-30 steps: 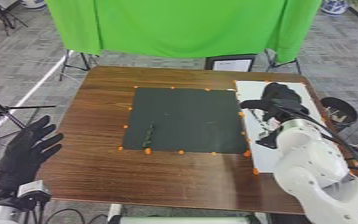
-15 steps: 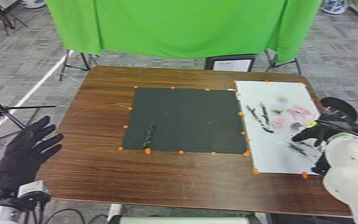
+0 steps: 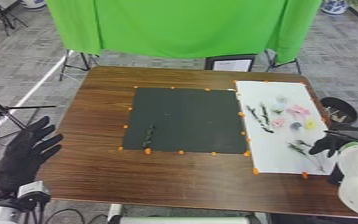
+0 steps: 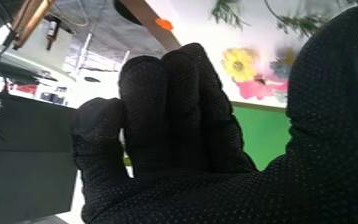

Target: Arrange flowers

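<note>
Right hand part open and empty at the white sheet's 4 o'clock, likely so you had thumb room for a stem; your left hand was spread at the black mat's 8 o'clock, clear of the work. Yellow flower and others lay apart on the sheet, probably for single picks; dark stem sat at the mat's 8 o'clock, seemingly starting your layout
</note>
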You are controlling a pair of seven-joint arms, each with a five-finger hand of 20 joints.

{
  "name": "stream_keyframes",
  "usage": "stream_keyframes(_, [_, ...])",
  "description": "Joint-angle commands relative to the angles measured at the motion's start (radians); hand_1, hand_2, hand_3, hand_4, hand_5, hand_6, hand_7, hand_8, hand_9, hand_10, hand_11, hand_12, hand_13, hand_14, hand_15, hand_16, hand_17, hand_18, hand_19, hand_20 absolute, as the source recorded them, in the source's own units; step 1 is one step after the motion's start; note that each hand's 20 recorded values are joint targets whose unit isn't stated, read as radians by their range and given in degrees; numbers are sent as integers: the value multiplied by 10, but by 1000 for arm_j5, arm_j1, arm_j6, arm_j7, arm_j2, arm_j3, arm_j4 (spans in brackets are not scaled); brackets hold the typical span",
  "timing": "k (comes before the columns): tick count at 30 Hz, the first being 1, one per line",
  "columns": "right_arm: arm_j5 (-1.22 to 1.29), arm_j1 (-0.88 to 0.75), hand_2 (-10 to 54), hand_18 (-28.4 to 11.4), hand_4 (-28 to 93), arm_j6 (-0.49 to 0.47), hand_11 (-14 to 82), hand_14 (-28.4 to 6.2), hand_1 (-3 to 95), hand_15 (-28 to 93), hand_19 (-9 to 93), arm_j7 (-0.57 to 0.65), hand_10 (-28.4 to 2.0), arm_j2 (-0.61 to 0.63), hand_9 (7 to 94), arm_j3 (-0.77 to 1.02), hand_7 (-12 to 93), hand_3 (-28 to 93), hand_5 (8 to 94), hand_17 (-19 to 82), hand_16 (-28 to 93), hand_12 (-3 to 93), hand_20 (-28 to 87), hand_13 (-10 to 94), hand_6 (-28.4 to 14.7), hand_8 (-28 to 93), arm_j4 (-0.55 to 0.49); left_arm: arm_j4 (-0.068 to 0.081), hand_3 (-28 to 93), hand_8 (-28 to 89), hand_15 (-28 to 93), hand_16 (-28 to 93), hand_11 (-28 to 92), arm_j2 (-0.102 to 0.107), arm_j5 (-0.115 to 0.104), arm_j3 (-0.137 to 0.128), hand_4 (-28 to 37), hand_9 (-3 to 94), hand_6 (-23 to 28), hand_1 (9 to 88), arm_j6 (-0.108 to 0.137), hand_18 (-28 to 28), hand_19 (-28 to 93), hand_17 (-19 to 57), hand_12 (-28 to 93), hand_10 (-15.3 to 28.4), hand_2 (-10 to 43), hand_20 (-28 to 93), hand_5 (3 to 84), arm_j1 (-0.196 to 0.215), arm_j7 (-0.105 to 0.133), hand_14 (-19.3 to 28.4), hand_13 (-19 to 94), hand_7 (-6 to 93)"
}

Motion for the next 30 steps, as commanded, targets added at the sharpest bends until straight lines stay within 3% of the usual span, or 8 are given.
stream_keyframes(1, [10, -24, -95, -226, -282, 23, 571, -135, 253, 771, 882, -25, -154, -11, 589, -13, 421, 843, 525, 277, 300, 438, 520, 560, -74, -140, 61, -5, 681, -128, 318, 9, 213, -6, 10, 3, -276, 223, 43, 265, -4, 227, 425, -88, 194, 113, -69, 92, 254, 3, -8, 158, 195, 253])
stream_keyframes(8, [15, -43, -95, -217, -282, 106, 565, -117, 317, 767, 887, -91, -131, -12, 634, -20, 440, 854, 555, 297, 310, 452, 506, 598, -50, -139, 109, -4, 680, -129, 320, 9, 213, -4, 9, 7, -275, 223, 43, 266, -3, 226, 426, -87, 194, 112, -68, 93, 254, -1, -8, 158, 195, 255])
stream_keyframes(10, [-6, -60, -95, -216, -282, 143, 541, -110, 376, 765, 894, -127, -115, -13, 685, -18, 475, 798, 588, 308, 319, 499, 505, 626, -22, 45, 112, -3, 680, -129, 321, 9, 212, -5, 7, 6, -275, 223, 43, 267, -2, 227, 426, -87, 194, 112, -68, 93, 254, -2, -10, 158, 195, 255])
stream_keyframes(13, [-19, -78, -95, -217, -282, 206, 549, -103, 434, 775, 907, -151, -99, -10, 755, -17, 521, 797, 654, 323, 343, 517, 518, 660, 4, 118, 108, -4, 679, -129, 320, 8, 214, -6, 4, 5, -275, 223, 43, 267, 2, 227, 426, -88, 194, 112, -68, 92, 254, 2, -7, 158, 195, 256])
stream_keyframes(16, [-34, -91, -82, -221, -279, 280, 610, -108, 427, 803, 926, -178, -97, -8, 784, -12, 536, 844, 686, 333, 370, 481, 538, 680, 6, 161, 102, -5, 680, -129, 320, 8, 214, -5, 3, 2, -275, 223, 43, 267, 3, 227, 427, -87, 194, 112, -67, 93, 254, 4, -5, 158, 195, 255])
stream_keyframes(22, [-53, -95, -77, -228, -193, 381, 655, -114, 384, 839, 932, -213, -98, 0, 806, 1, 555, 878, 707, 348, 395, 501, 612, 699, -5, 229, 85, -3, 681, -129, 321, 9, 214, -5, 2, 3, -276, 223, 43, 266, 5, 226, 426, -87, 194, 113, -65, 92, 255, 5, -2, 158, 196, 255])
stream_keyframes(28, [-66, -110, -86, -231, -160, 428, 669, -115, 359, 849, 932, -212, -98, 3, 822, 31, 555, 910, 725, 361, 404, 508, 643, 712, -12, 250, 55, -3, 684, -130, 323, 8, 215, -6, 0, 3, -277, 224, 43, 264, 3, 227, 426, -88, 193, 113, -65, 93, 255, 3, -2, 159, 196, 256])
stream_keyframes(30, [-75, -97, -89, -231, -151, 390, 670, -116, 356, 850, 932, -187, -98, 3, 825, 28, 553, 914, 729, 364, 406, 508, 649, 714, -13, 252, 50, -3, 685, -130, 323, 7, 216, -6, 3, 3, -277, 224, 43, 264, 5, 228, 428, -88, 193, 113, -65, 93, 255, 5, 0, 159, 196, 256])
